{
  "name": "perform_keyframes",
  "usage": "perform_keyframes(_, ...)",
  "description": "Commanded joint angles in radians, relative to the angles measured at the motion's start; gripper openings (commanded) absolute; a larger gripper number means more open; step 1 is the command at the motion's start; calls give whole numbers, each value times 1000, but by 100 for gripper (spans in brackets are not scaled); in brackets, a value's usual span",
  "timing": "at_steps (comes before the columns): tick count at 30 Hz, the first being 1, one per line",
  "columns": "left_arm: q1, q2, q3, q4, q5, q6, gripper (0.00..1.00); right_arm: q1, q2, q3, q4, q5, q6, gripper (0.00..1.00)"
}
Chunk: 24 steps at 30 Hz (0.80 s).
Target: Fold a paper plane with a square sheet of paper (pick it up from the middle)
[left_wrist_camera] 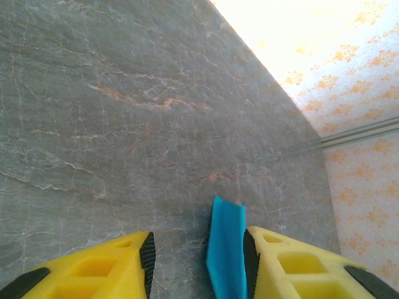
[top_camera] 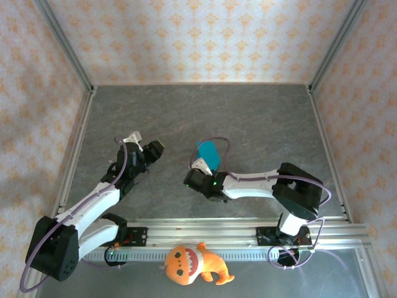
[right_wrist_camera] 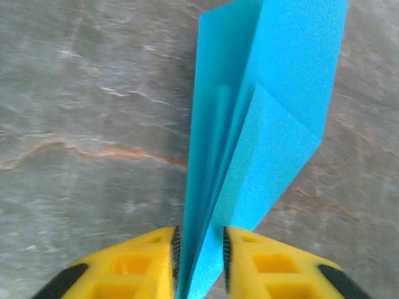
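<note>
The folded paper (right_wrist_camera: 262, 124) stands on edge between the pads of the right gripper (right_wrist_camera: 199, 235), near the middle of the table (top_camera: 260, 118); whether they clench it I cannot tell; its narrow end sits in the jaws, its long axis running straight ahead, fanning wider toward the far wall; the left gripper (top_camera: 155, 149), well apart, stands released.

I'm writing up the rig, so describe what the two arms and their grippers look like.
The left arm and right arm have white links, black joints and looping purple cables. The left gripper and right gripper have yellow fingers with black pads.
</note>
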Motion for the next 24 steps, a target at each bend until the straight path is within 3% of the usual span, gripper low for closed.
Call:
perform_keyframes(1,11,-9,5,-20,-16,15,43,-1,-70,7,83,-129,36,39)
perform_keyframes(4,11,-4,5,-23,-6,16,46,-30,-162,-35,163,-146,74,60)
perform_keyframes(7,11,6,1,-12,9,13,46,-137,-233,-77,231,-288,152,61)
perform_keyframes(13,11,44,-4,25,58,-8,46,-386,-234,-179,430,-706,331,40)
perform_keyframes(18,11,63,-20,57,92,-32,46,-480,-130,-179,476,-845,409,23)
perform_keyframes(24,11,74,-26,55,109,-42,46,-490,-6,-179,501,-899,464,17)
